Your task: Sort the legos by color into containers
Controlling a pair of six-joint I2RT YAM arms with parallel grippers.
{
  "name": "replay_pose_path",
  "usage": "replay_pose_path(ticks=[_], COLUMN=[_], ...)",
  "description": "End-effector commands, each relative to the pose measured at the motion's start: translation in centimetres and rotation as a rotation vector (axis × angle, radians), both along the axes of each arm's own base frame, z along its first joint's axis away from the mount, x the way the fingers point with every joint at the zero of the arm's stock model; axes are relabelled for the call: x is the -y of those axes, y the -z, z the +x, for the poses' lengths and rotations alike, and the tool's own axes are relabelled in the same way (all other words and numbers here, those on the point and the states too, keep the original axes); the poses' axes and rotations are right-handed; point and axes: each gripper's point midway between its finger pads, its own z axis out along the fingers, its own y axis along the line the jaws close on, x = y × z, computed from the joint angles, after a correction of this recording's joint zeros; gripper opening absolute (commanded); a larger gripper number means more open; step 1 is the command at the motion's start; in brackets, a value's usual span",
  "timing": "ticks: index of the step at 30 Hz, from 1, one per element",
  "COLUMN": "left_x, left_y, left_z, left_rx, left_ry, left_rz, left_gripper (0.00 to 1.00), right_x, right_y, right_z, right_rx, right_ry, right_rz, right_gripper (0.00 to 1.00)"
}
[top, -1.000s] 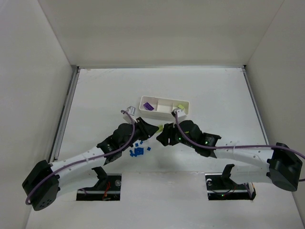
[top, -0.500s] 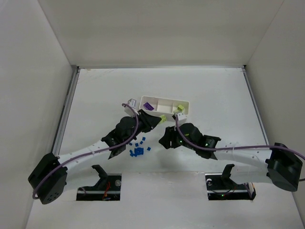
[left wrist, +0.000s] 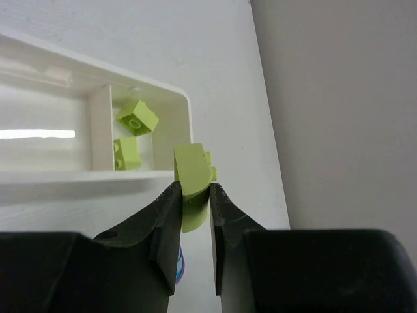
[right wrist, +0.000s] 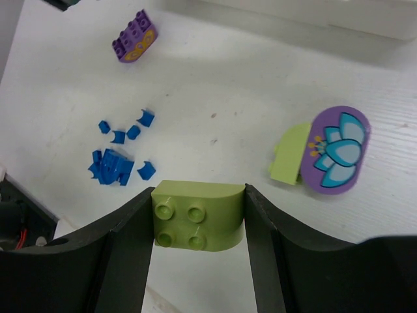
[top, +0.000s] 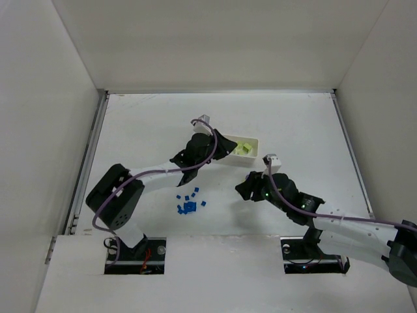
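The left jaws are closed on a green brick (left wrist: 190, 171). In the left wrist view its long axis runs from 6 to 12 o'clock, out past the tips. The tray (left wrist: 78, 182) lies just ahead. Its right end compartment, where 2 green bricks (left wrist: 137, 117) lie, is at about 10 o'clock from the held one, beyond the near wall. We judge that the brick hangs near the tray's end corner and not yet well over the compartment, so a short shift toward 10 o'clock should come before release.

The right jaws grip a second green brick (right wrist: 199, 225) at 6 o'clock of the tray, apart from it, so the left arm is nearer. The blue bricks (top: 189, 206) lie on the counter at 7 o'clock of the tray.

Compared with 1 second ago, the left arm has swung from beside the blue bricks to over the tray, and the right arm has drawn back toward 5 o'clock.
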Motion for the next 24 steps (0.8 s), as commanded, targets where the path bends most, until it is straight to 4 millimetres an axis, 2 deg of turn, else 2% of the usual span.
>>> replay_pose_path(ticks=[1, 6, 11, 13, 15, 19, 21, 24], left_x=[2.4, 4.1, 5.2, 5.4, 5.2, 3.8, 2.5, -0.7], left_y=[-2.6, -1.4, -0.6, -0.7, -1.0, -2.5, -3.1, -3.4], left_z=[1.9, 3.7, 4.2, 4.1, 4.1, 4.2, 4.1, 3.9], left_rx=[0.067, 0.056, 0.045, 0.052, 0.071, 0.129, 0.148, 0.159], left_ry=[0.054, 0.064, 0.09, 0.099, 0.098, 0.072, 0.047, -0.022], left_rz=[-0.061, -0.037, -0.022, -0.01, 0.011, 0.055, 0.073, 0.106], left_gripper=[0.1, 0.11, 0.19, 0.25, 0.36, 0.54, 0.57, 0.55], right_x=[1.4, 2.9, 4.1, 4.4, 4.8, 5.9, 6.1, 5.5], right_y=[-0.7, -1.6, -2.3, -2.5, -3.1, -5.3, -6.0, -6.4], right_z=[0.8, 1.6, 2.3, 2.6, 3.2, 5.4, 6.9, 9.2], right_rx=[0.012, 0.032, 0.045, 0.048, 0.06, 0.104, 0.114, 0.127], right_ry=[0.083, 0.144, 0.186, 0.199, 0.22, 0.284, 0.311, 0.329], right_rz=[0.046, 0.081, 0.112, 0.116, 0.126, 0.128, 0.116, 0.09], right_gripper=[0.42, 0.42, 0.42, 0.42, 0.42, 0.42, 0.42, 0.43])
